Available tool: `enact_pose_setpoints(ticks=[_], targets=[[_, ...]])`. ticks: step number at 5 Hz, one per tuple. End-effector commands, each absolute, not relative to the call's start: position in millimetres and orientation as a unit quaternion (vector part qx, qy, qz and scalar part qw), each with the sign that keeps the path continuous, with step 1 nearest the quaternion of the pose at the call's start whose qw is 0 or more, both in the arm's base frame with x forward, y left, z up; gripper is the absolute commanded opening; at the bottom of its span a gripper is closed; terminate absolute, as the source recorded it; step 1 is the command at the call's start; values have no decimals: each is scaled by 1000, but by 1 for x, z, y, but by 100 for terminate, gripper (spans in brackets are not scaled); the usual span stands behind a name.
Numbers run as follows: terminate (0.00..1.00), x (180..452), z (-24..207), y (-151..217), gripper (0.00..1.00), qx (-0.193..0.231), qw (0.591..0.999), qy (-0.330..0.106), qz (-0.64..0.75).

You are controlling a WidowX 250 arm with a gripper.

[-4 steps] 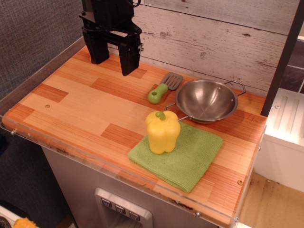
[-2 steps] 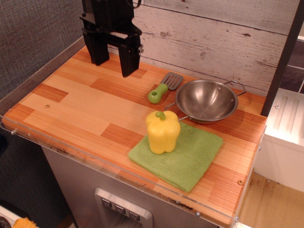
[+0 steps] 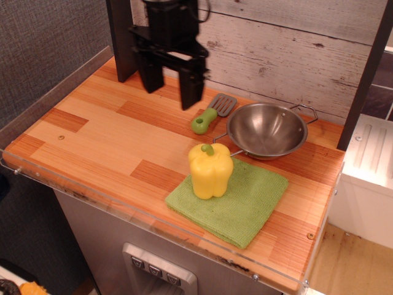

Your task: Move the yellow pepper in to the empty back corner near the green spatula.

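Gripper (image 3: 170, 86) black, blurred, seemingly open | yellow pepper (image 3: 210, 171) glossy, lobed, upright

Black, matte end effector (image 3: 171, 83): a boxy housing at the top edge of the view, carrying two long, flat-sided black fingers (image 3: 191, 86) that taper slightly toward blunt tips. A horizontal black crossbar joins the fingers at their base; a pale, light-coloured strip shows just beneath it between them. A thin black cable loops out at the upper right of the housing. Small metallic fasteners appear on the right finger's outer side; detail too blurred to confirm. No markings legible.
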State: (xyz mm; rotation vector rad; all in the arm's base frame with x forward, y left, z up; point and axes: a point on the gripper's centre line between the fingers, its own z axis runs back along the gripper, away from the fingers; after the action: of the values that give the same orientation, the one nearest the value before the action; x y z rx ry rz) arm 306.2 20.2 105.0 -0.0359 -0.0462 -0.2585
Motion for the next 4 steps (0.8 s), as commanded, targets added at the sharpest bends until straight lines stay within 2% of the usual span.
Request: enact_pose_setpoints(ticks=[1, 2, 4], targets=[[0, 305, 119, -19, 100, -3, 981, -47, -187], [0, 298, 115, -40, 100, -3, 976, -39, -214], [0, 285, 110, -39, 100, -20, 974, -39, -220]])
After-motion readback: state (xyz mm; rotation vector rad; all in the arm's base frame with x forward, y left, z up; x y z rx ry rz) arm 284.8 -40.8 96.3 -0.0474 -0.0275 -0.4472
